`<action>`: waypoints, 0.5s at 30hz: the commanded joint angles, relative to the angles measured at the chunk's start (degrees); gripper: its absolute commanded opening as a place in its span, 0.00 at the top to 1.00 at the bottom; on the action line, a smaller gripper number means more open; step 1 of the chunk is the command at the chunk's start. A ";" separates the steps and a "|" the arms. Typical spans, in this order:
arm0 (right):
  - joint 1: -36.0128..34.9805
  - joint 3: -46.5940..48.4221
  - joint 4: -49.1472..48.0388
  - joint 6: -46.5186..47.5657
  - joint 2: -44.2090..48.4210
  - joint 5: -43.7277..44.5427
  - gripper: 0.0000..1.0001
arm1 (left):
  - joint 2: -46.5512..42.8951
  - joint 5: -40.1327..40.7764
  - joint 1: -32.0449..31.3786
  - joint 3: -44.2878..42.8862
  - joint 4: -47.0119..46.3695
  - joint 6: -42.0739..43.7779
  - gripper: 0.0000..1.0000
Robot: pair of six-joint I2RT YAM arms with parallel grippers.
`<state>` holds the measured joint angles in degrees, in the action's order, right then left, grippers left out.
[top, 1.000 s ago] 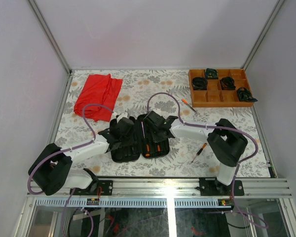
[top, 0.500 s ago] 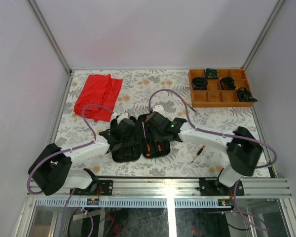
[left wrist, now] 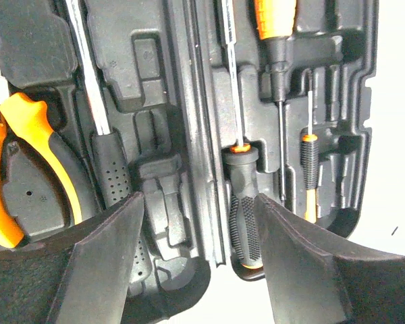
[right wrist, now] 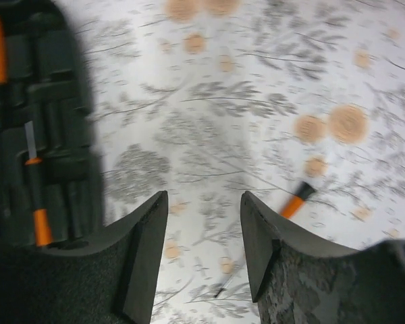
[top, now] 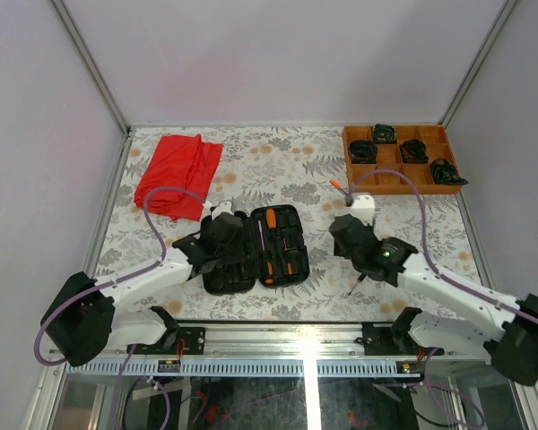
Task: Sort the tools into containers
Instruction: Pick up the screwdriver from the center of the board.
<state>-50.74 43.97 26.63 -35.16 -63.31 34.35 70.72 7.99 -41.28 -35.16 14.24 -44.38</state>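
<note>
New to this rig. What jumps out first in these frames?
The open black case mid-table, orange-handled tools in its slots, left gripper hovering over its left half. A red cloth lies far left; a wooden tray of black coils sits in the far right corner. One screwdriver lies loose between case and tray.

Table with a grey-and-tan floral-print covering (top: 278, 161). Far left: crumpled red cloth (top: 177, 176), lying flat. Far right corner: orange-brown wooden compartment tray (top: 387, 176). Centre, toward the near edge: black plastic hinged tool case (top: 229, 278), lying open. Near the tray's front left corner: thin orange-and-black-handled screwdriver (top: 343, 191), loose. Right of the case, apart from it: second thin orange-handled screwdriver (right wrist: 293, 202), blurred.
</note>
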 commanded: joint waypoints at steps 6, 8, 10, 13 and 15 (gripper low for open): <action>13.27 -9.18 4.96 -6.76 14.37 -1.53 0.43 | -3.69 1.04 -0.30 -3.76 3.51 1.57 0.33; 15.11 -10.38 5.99 -8.11 15.06 -2.92 0.43 | -4.33 1.13 -0.34 -4.34 4.12 1.73 0.33; 15.73 -10.68 6.50 -9.13 15.54 -4.28 0.42 | -5.13 1.51 -0.31 -5.05 4.70 1.80 0.32; 17.10 -10.61 8.47 -11.53 15.66 -3.95 0.41 | -6.17 2.12 -0.29 -5.85 5.57 1.93 0.32; 17.86 -11.09 8.86 -12.91 15.76 -5.23 0.41 | -6.64 2.48 -0.30 -6.22 6.15 1.93 0.32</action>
<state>-34.41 32.99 33.76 -43.48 -48.42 30.68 65.65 8.34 -41.28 -39.00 18.59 -43.62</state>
